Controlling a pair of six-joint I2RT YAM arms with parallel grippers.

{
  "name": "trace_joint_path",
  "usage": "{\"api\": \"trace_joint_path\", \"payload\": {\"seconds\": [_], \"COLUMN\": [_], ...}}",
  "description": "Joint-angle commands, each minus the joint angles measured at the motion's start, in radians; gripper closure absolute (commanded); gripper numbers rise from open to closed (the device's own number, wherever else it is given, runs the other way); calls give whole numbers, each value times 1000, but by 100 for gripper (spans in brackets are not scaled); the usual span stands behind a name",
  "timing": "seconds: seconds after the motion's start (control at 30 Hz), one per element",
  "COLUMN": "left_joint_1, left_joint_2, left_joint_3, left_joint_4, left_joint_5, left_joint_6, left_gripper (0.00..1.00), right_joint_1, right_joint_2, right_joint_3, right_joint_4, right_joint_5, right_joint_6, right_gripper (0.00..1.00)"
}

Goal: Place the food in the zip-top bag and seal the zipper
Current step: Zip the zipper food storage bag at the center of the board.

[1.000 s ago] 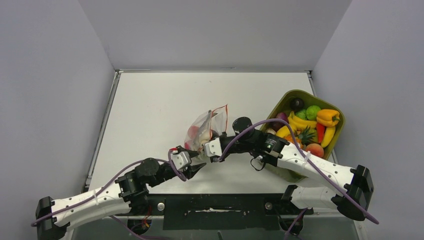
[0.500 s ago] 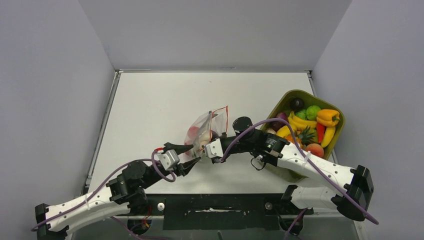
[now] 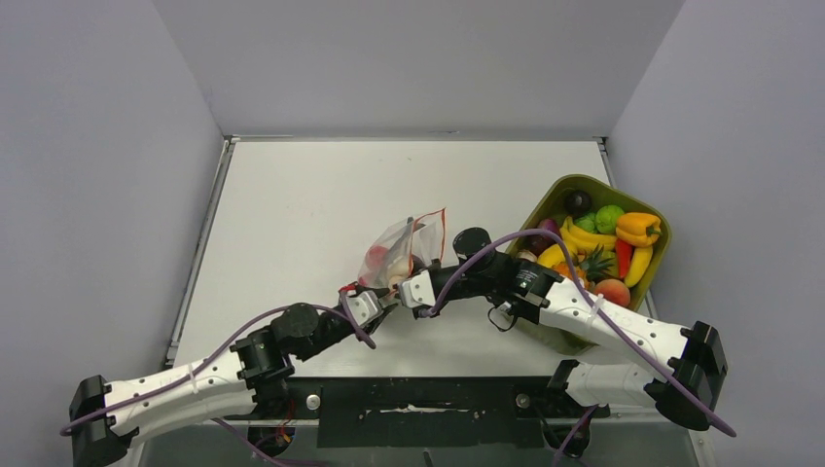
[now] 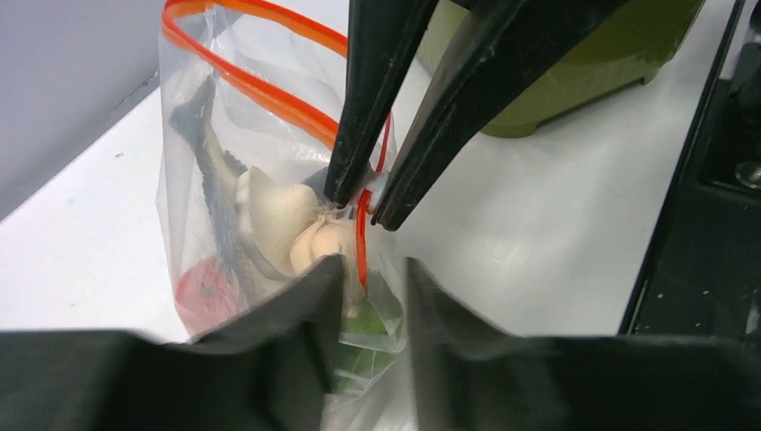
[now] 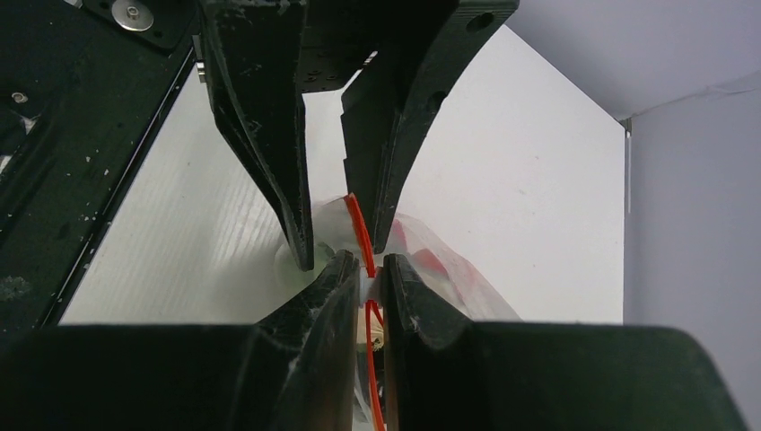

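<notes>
The clear zip-top bag (image 3: 399,243) lies at mid-table with its orange-red zipper (image 4: 260,94) partly open. Inside show a beige piece (image 4: 287,224), a red piece (image 4: 206,292) and green pieces (image 4: 368,328). My right gripper (image 5: 368,269) is shut on the white slider (image 4: 370,184) at the zipper's near end. My left gripper (image 4: 372,269) is open, its fingers (image 5: 292,206) straddling the bag's near corner just below the slider. In the top view the two grippers meet tip to tip, the left (image 3: 387,299) and the right (image 3: 401,284).
An olive-green tub (image 3: 545,199) at the right holds more toy food: yellow pepper (image 3: 637,229), bananas, green, dark and red pieces. The right forearm lies across the tub's near-left side. The black base rail (image 3: 418,399) runs along the near edge.
My left gripper has swung back right and forward to the bag's near corner, its jaws now round the plastic below the slider. The right gripper has stayed on the slider.
</notes>
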Motion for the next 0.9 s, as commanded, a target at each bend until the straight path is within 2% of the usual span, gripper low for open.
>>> {"api": "trace_joint_path", "payload": {"seconds": [0.0,0.07,0.1,0.3,0.53,0.87], "left_joint_1": [-2,-2,-2,-2,-2,-2], "left_joint_2": [9,5,-1,-88,-204,-271], "left_joint_3": [66,69,69,63,47,81], "left_joint_4": [91,84,79,43,8,-89], "left_joint_5": [-6,-2,-1,18,-4,-36], "left_joint_6": [44,42,39,20,4,22], "left_gripper": [81,98,100,100,100,100], "right_joint_1": [-3,-4,-5,-15,-82,-137], "right_joint_2": [-37,-35,-33,-36,-50,-60], "right_joint_3": [1,3,4,1,24,43], "right_joint_4": [69,57,47,11,-44,-115], "right_joint_5": [-38,-34,-30,-3,-3,30], "right_joint_6": [-3,-11,-15,-39,-54,-58], "right_gripper": [100,100,100,100,100,100]}}
